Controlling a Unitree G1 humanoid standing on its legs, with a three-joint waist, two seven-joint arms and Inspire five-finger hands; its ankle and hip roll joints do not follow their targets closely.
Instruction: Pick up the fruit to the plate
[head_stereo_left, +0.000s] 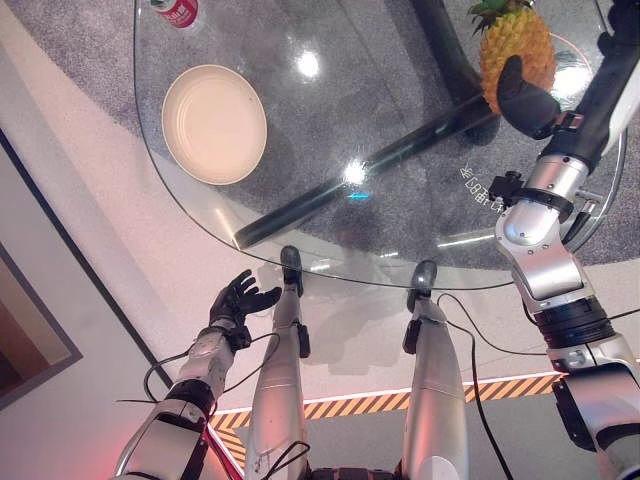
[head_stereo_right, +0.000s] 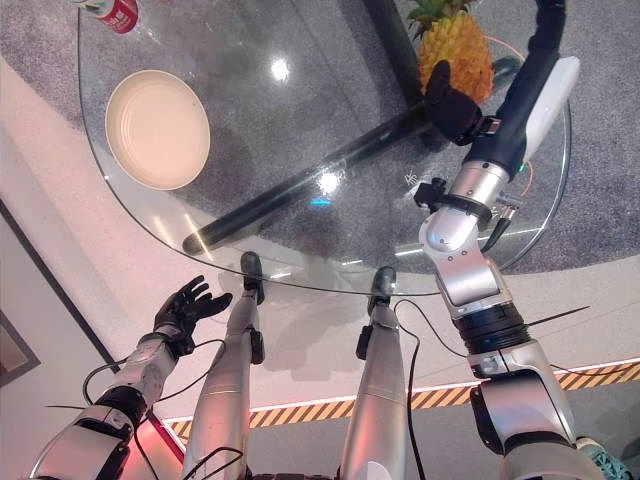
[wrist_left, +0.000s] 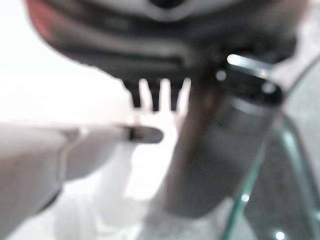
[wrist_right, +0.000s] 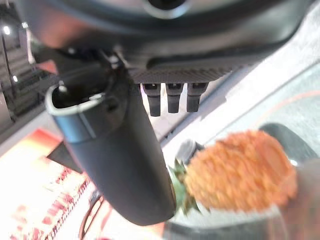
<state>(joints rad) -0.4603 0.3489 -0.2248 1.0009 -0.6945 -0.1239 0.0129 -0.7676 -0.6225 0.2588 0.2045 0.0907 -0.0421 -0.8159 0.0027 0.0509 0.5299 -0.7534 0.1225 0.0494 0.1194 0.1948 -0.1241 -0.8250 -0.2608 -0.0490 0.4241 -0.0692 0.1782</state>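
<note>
We have our right hand (head_stereo_left: 527, 98) with relaxed fingers just beside the pineapple (head_stereo_left: 517, 42), not yet grasped, while the plate (head_stereo_left: 213, 123) across the worktop (head_stereo_left: 330, 130) waits empty.

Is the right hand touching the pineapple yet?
Cannot tell. The left eye view has the right hand overlapping the pineapple; its wrist view shows straight fingers, no plain contact.

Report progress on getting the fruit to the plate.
Done: nothing delivered; the plate is bare. In hand: the right hand, fingers straight, is beside the pineapple on the glass table, not gripping it. The left hand hangs open below the table edge. Left: grasp, lift, carry across and set down.
</note>
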